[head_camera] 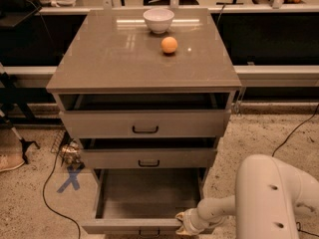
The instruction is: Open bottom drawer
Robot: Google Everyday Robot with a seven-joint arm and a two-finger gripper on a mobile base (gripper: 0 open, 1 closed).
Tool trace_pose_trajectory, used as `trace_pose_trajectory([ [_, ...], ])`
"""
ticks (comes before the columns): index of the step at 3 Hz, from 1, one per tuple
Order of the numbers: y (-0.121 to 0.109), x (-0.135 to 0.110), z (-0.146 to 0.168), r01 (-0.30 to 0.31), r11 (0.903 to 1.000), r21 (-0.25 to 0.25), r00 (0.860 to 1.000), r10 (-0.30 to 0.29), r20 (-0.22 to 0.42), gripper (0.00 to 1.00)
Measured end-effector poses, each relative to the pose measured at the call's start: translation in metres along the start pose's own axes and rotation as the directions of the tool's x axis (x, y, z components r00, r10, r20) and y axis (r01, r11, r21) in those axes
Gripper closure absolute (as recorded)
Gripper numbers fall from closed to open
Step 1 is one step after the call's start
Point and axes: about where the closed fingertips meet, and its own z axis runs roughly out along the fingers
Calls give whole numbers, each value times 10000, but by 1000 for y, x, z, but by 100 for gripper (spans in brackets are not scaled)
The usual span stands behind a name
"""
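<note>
Speckled floor [259, 133], gripper [185, 224] at bottom drawer [149, 195] front

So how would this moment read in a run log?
bottom drawer: pulled well out | claw: at right end of its front panel

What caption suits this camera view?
Gripper at the front edge of the pulled-out bottom drawer; white bowl and orange sit on the cabinet top.
</note>
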Motion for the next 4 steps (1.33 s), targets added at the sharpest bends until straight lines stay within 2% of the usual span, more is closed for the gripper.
trace_pose_trajectory([
  [1, 17, 8, -5, -268, 9994, 229, 9995, 264, 194, 89],
  [2, 16, 8, -5, -268, 9994, 229, 9995, 264, 194, 100],
  [3, 18, 7, -4, -269, 9994, 201, 9994, 265, 208, 82],
  [4, 18, 7, -4, -270, 9995, 188, 9994, 266, 215, 59],
])
